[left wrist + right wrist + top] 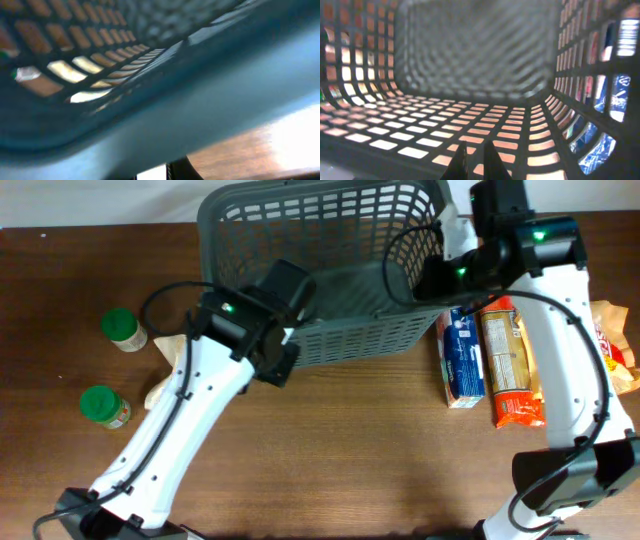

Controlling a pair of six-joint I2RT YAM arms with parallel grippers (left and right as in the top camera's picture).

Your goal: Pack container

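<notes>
The container (345, 330) is a large dark grey lattice basket at the back middle of the table. My left gripper (288, 340) is at its front rim. In the left wrist view the blurred rim (165, 110) fills the frame and only a bit of one finger (175, 170) shows, so the grip looks shut beside the rim. My right gripper (432, 278) is at the basket's right wall. The right wrist view looks into the empty basket (470, 70), and its fingers (474, 162) are nearly together across a lattice bar.
Two green-lidded jars (122, 328) (103, 406) stand at the left. A tan bag (168, 375) lies under the left arm. A blue box (462, 360) and an orange packet (512, 365) lie right of the basket, with another packet (615, 345) at the right edge.
</notes>
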